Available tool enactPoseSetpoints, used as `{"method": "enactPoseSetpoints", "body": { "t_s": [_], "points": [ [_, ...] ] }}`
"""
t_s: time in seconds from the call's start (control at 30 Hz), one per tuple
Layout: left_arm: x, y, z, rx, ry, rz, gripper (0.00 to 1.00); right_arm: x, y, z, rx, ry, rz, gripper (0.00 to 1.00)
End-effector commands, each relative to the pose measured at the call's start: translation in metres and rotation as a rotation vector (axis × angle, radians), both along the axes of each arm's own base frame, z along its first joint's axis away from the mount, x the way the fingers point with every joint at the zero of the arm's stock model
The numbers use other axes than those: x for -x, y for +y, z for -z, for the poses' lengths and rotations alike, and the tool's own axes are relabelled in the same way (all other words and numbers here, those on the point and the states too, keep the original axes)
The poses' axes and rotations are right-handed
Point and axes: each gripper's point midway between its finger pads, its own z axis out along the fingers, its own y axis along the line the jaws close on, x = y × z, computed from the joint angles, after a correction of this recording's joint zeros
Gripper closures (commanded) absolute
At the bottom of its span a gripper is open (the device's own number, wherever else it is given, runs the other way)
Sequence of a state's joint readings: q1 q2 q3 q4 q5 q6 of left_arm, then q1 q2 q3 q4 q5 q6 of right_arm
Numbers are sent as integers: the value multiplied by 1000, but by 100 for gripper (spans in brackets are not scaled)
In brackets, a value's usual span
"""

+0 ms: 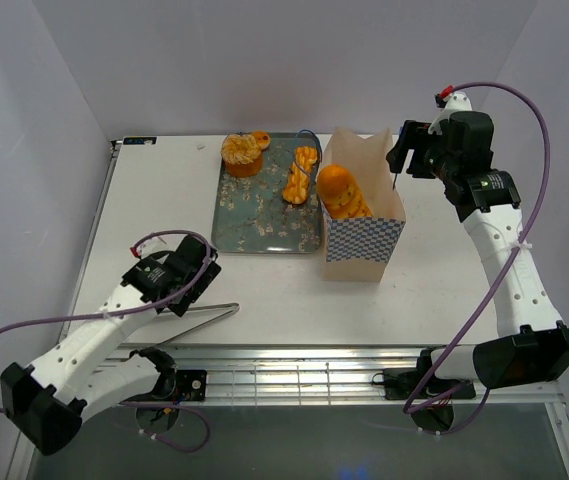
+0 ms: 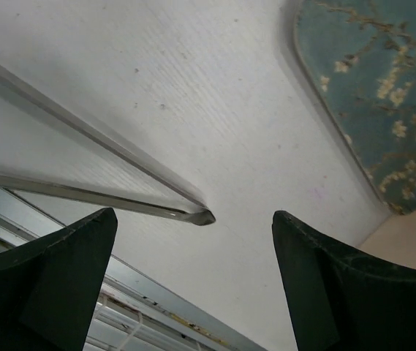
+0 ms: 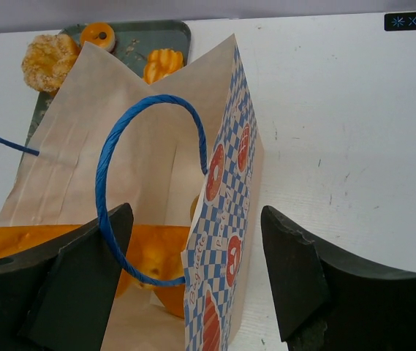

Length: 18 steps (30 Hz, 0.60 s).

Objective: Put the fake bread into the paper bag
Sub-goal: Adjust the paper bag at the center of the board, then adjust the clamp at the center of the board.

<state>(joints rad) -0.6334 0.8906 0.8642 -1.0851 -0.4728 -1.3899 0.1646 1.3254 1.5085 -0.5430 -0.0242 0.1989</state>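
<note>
The paper bag [image 1: 364, 235] stands upright right of the tray, with the baguette [image 1: 342, 192] sticking out of its mouth. In the right wrist view the bag's checkered wall [image 3: 229, 219] and blue cord handle [image 3: 112, 168] lie between my fingers, with orange bread [image 3: 149, 256] inside. My right gripper [image 1: 401, 160] [image 3: 197, 219] is open, hovering over the bag's far right edge. A frosted cupcake [image 1: 242, 155], a small ring donut [image 1: 261, 139] and a twisted stick [image 1: 301, 173] lie on the tray. My left gripper [image 1: 192, 292] [image 2: 193, 219] is open and empty, low over the table's front left.
The teal blossom-patterned tray [image 1: 254, 215] lies at the table's middle back; its corner shows in the left wrist view [image 2: 383, 95]. A pair of metal tongs lies by the left gripper near the table's front edge [image 1: 294, 345]. White walls enclose the back and sides.
</note>
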Motion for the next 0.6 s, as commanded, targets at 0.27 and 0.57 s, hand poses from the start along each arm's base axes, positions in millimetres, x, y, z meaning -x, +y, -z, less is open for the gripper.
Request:
{"method": "enactPoseSetpoints", "body": {
  "t_s": [0.27,0.57],
  "points": [
    [-4,16,62,73,160,-235,9,4,0,-18,-21,-68,-3,24],
    [-10,22,96,154,268,-310,18,4,3,-18,-34,-72,-11,24]
  ]
}}
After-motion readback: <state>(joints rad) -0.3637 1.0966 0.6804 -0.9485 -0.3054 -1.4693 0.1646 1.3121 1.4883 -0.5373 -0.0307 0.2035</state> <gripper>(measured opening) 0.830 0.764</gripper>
